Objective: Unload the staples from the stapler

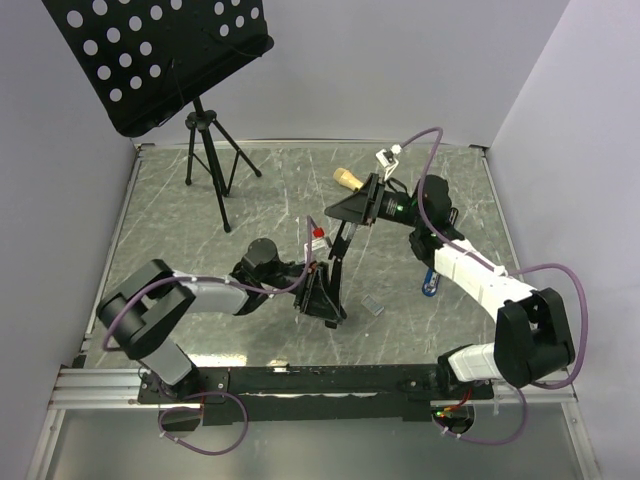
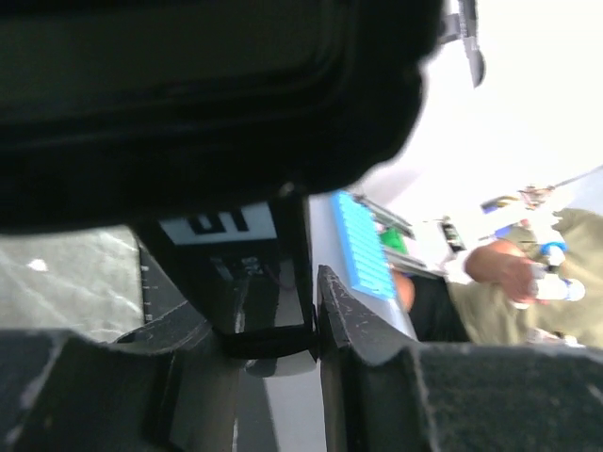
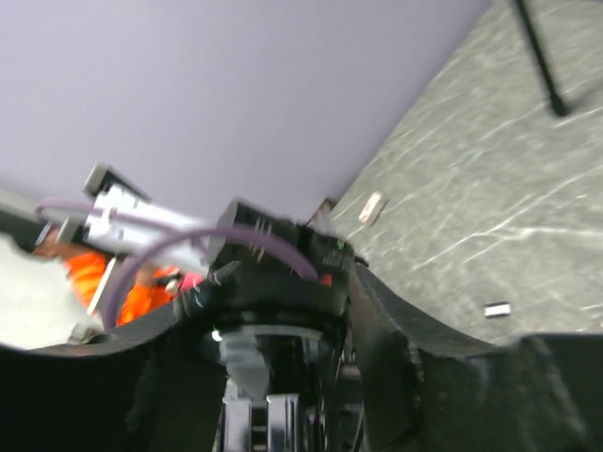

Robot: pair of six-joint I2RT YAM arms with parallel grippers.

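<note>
The black stapler (image 1: 338, 268) stands swung open over the middle of the table, its two long arms running from low near the front up toward the back. My left gripper (image 1: 322, 292) is shut on its lower end. In the left wrist view that black arm (image 2: 268, 325) is pinched between the fingers (image 2: 353, 315). My right gripper (image 1: 347, 214) is at the stapler's upper end, open, with its fingers (image 3: 386, 330) standing apart on either side of the upper arm (image 3: 268, 414). A small silvery strip of staples (image 1: 373, 307) lies on the table just right of the stapler.
A blue-and-black pen (image 1: 428, 284) lies under the right forearm. A tan handle (image 1: 348, 180) rests behind the right gripper. A black perforated music stand (image 1: 160, 55) on a tripod (image 1: 212, 160) occupies the back left corner. Walls close off the left, back and right.
</note>
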